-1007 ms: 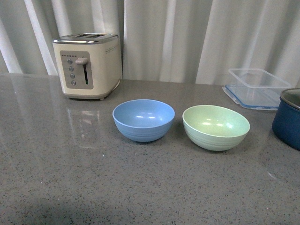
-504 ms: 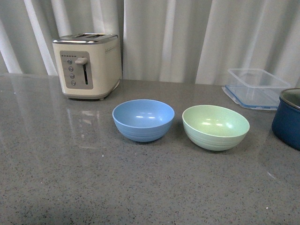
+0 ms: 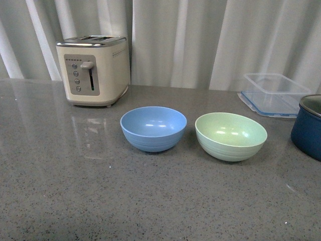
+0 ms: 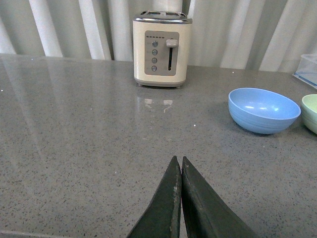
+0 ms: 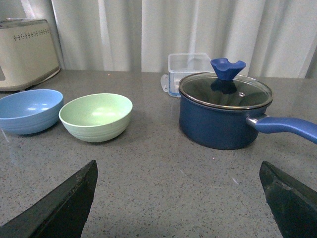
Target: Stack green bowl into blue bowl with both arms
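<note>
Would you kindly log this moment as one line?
green bowl: beside blue bowl, unstacked | left end effector: shut, empty | right end effector: open, empty

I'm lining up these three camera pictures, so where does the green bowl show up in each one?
Front view: green bowl right of centre, beside the blue bowl.
Left wrist view: green bowl cut by the picture's edge, past the blue bowl.
Right wrist view: green bowl whole, between the blue bowl and the navy pot.
Shared landmark: the blue bowl, next to it in all three.

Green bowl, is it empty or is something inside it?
Empty. The green bowl sits upright; its bare inside shows, nothing in it.
</note>
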Controlling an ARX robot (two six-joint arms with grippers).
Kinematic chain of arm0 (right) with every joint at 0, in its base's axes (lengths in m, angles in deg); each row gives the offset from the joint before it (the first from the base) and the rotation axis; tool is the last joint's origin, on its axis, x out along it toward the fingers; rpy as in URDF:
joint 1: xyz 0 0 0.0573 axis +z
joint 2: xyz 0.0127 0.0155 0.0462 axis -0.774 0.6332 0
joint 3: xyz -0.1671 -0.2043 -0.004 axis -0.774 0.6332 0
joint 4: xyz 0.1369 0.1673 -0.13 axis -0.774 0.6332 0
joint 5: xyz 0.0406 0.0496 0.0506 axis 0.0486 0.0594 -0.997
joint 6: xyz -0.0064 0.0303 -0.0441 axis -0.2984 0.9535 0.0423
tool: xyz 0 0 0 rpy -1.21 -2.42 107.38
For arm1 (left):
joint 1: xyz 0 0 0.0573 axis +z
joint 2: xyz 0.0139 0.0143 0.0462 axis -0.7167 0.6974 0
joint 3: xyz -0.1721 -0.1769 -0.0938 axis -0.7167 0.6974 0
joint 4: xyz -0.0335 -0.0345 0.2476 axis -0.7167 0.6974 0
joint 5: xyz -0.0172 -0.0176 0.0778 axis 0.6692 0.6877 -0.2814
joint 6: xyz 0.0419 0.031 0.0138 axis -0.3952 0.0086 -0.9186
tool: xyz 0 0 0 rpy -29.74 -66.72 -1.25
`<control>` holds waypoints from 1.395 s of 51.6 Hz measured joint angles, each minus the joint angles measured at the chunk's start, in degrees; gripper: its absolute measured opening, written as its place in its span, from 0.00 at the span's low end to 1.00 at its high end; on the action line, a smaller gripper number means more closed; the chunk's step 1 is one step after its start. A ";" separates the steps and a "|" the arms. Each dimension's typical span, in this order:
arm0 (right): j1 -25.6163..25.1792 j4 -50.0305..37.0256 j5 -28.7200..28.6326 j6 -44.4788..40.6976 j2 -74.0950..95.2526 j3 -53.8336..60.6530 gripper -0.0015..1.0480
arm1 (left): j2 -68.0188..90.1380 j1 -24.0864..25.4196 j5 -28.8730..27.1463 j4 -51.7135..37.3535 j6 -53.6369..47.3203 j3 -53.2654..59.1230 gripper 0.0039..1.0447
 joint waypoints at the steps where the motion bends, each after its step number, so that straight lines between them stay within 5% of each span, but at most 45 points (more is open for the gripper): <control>1: 0.00 0.00 0.00 0.00 0.00 0.00 0.90 | -0.11 0.00 0.00 0.13 0.00 0.00 0.03; 9: 0.00 0.00 0.00 0.00 0.00 0.00 0.90 | -8.02 0.00 0.00 10.08 0.00 -0.02 0.03; 18: 0.00 0.00 0.00 0.00 0.00 0.00 0.90 | -10.23 0.00 -0.04 10.67 0.02 -0.02 0.04; 43: -0.02 0.09 -0.15 -0.17 0.09 -0.02 0.90 | -10.25 0.00 -0.02 10.69 0.02 -0.02 0.80; 48: -0.07 9.22 -6.12 -4.46 6.21 -4.39 0.90 | -10.25 0.00 -0.02 10.69 0.00 -0.02 0.95; 58: 6.49 5.68 -10.49 -4.92 25.57 -15.82 0.90 | -10.25 0.00 0.00 10.69 -0.13 -0.02 0.94; 66: 9.46 4.70 -15.87 4.90 48.41 -30.45 0.90 | -10.27 0.00 0.00 10.69 -0.13 -0.02 0.94; 72: 9.49 5.11 -14.45 11.23 66.10 -40.02 0.90 | -10.27 0.00 -0.02 10.69 -0.13 -0.02 0.94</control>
